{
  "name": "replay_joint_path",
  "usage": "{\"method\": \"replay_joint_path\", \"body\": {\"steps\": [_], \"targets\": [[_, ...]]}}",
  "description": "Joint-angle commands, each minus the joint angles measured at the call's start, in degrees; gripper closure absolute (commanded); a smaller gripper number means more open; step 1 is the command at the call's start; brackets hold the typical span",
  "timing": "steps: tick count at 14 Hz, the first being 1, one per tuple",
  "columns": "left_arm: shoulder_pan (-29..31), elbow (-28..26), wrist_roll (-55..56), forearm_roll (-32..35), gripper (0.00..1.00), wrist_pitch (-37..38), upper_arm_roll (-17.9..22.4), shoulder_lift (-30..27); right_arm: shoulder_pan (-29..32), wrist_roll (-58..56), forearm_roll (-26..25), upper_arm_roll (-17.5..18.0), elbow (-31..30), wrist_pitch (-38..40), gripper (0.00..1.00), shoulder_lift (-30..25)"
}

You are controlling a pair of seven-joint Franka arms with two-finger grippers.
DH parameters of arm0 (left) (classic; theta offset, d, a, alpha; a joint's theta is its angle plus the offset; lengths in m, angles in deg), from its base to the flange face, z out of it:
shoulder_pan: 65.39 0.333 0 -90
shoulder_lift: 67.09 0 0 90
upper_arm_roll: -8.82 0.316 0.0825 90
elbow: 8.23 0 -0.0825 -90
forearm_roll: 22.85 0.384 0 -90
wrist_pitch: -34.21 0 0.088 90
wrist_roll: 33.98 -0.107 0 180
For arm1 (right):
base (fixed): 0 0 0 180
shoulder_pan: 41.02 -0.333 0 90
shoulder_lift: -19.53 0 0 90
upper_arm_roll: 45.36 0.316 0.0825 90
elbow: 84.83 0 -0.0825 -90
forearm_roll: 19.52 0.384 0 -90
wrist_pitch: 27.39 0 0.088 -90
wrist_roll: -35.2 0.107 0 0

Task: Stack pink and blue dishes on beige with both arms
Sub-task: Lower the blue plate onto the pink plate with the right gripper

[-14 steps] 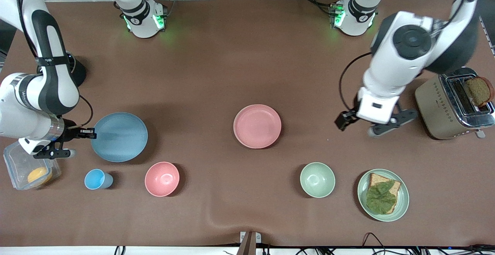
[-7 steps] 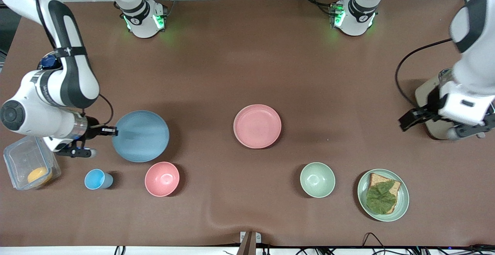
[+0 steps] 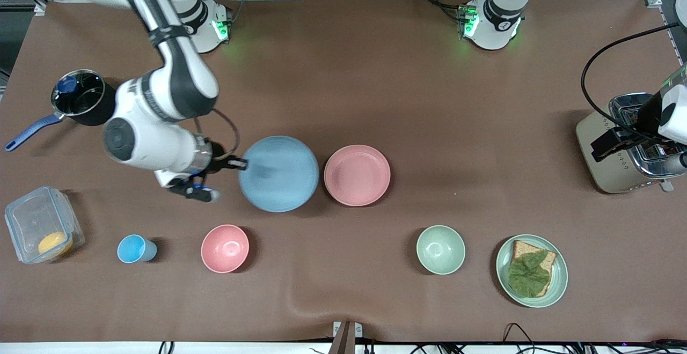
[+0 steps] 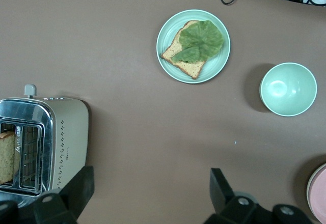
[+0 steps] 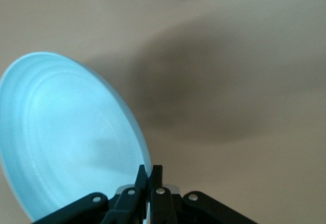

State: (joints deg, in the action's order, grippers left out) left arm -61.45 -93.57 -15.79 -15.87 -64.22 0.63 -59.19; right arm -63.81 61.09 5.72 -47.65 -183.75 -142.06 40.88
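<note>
My right gripper (image 3: 242, 164) is shut on the rim of the light blue plate (image 3: 279, 174), which hangs above the table right beside the pale pink plate (image 3: 357, 175). In the right wrist view the fingers (image 5: 144, 177) pinch the edge of the tilted blue plate (image 5: 71, 132). The pink plate lies flat mid-table. No beige plate shows in any view. My left gripper (image 3: 638, 154) is open and holds nothing, over the toaster (image 3: 622, 150) at the left arm's end. In the left wrist view the left gripper (image 4: 150, 193) is spread wide above the toaster's edge.
Nearer the camera stand a blue cup (image 3: 134, 248), a deep pink bowl (image 3: 225, 248), a green bowl (image 3: 440, 249) and a green plate with bread and a leaf (image 3: 558, 284). A pot (image 3: 80, 96) and a clear box (image 3: 32, 220) are at the right arm's end.
The right arm has carried the blue plate from the right arm's end toward mid-table, up to the pink plate. The left arm has drawn back over the toaster.
</note>
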Motion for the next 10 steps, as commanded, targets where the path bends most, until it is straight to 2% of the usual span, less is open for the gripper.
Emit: {"method": "replay_joint_path", "body": {"steps": [1,4,10], "targets": [[-0.9,0.4,-1.3,-1.4,0.0,1.6,1.1,-1.1,-4.5,1.5,8.7,-0.9,-0.1,-4.8,1.0,2.7],[-0.8,-0.6,-0.7,-1.5,0.0,3.1,0.4,-1.5,-9.6,4.0,13.6,-0.9,0.0,-11.5,1.0,6.2],[-0.6,-0.7,-1.5,-1.7,0.0,4.2,0.1,-2.0,-16.5,12.8,13.6,-1.0,-0.4,-19.1,1.0,10.2]]}}
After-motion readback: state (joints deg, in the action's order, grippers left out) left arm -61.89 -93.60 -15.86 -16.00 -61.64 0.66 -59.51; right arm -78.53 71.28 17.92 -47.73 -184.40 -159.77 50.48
